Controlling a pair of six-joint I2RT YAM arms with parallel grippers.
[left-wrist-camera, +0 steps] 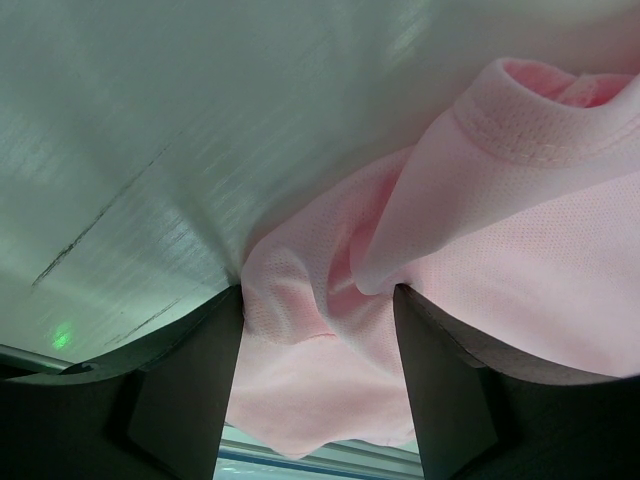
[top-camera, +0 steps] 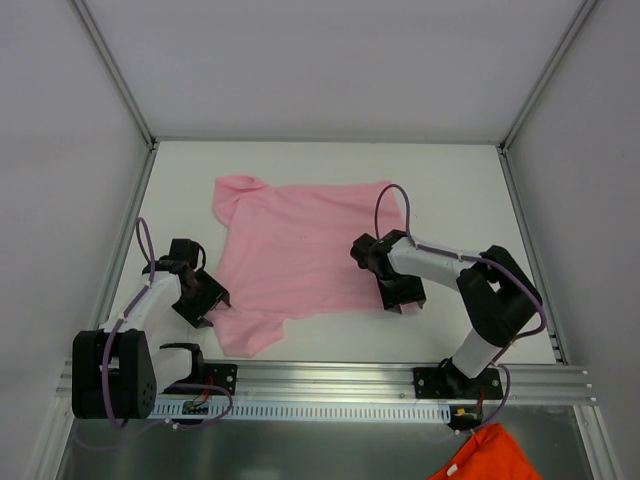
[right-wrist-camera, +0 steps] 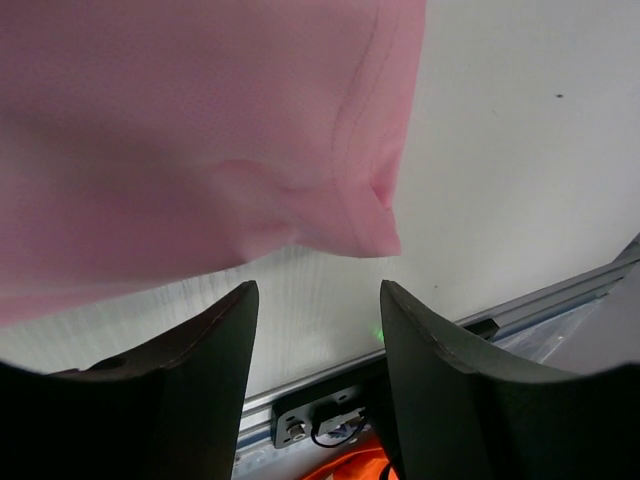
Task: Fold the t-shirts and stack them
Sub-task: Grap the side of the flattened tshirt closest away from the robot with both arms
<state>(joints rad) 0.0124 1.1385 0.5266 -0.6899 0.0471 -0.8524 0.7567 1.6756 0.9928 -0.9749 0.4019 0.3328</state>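
A light pink t-shirt (top-camera: 300,250) lies spread on the white table, one sleeve bunched at the far left and the other trailing at the near left. My left gripper (top-camera: 205,300) sits at the shirt's near-left edge. In the left wrist view its fingers (left-wrist-camera: 190,390) stand apart, and loose folds of the t-shirt (left-wrist-camera: 520,230) lie between them, unpinched. My right gripper (top-camera: 400,297) is at the shirt's near-right corner. It is open (right-wrist-camera: 318,290) with only bare table between the fingers, and the t-shirt's hem corner (right-wrist-camera: 385,240) lies just ahead of the tips.
An aluminium rail (top-camera: 330,380) runs along the table's near edge and carries both arm bases. An orange cloth (top-camera: 490,455) lies below the rail at the near right, and the right wrist view also shows the orange cloth (right-wrist-camera: 350,470). Grey walls and metal posts (top-camera: 120,70) enclose the table.
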